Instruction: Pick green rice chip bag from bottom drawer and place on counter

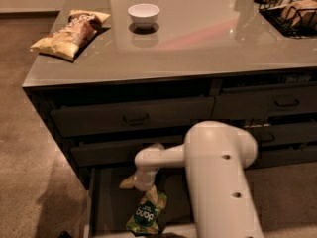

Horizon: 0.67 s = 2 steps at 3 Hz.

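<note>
Camera view: the green rice chip bag [146,215], small, crinkly and light green with a dark round logo in white letters, lies inside the open bottom drawer [108,202]. The gripper [140,188] hangs at the bag's top edge, seemingly touching it. Whether it clasps the bag I cannot tell.

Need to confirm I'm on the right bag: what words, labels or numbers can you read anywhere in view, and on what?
"dang" (uncertain; white letters, upside down, blurred): round dark logo on the green rice chip bag in the bottom drawer, with the claw at its top end.
Yellow-brown chip bag on the counter: print too blurred to read.
White bowl, wire basket, robot arm: no text visible.
</note>
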Tool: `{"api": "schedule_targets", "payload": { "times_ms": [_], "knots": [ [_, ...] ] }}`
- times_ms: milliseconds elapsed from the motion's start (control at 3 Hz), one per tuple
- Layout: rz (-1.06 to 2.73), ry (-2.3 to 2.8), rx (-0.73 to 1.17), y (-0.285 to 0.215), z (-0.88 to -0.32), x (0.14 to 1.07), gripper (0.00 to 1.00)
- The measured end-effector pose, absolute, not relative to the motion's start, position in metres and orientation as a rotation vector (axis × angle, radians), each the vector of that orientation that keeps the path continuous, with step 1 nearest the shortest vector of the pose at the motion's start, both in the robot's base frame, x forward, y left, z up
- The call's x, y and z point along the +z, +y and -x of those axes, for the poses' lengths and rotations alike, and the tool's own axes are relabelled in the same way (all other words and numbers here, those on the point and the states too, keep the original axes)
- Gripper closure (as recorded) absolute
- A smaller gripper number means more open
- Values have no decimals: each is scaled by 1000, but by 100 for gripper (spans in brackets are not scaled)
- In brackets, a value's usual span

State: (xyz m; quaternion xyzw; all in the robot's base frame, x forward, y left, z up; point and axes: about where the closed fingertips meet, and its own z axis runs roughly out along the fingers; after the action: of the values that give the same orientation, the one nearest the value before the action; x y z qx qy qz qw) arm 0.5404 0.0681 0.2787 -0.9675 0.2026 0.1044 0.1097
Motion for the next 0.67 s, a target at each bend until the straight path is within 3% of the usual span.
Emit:
{"api": "schedule_targets", "payload": {
  "times_ms": [667],
  "knots": [
    [2857, 578, 285, 78, -530, 183, 0]
  ]
}}
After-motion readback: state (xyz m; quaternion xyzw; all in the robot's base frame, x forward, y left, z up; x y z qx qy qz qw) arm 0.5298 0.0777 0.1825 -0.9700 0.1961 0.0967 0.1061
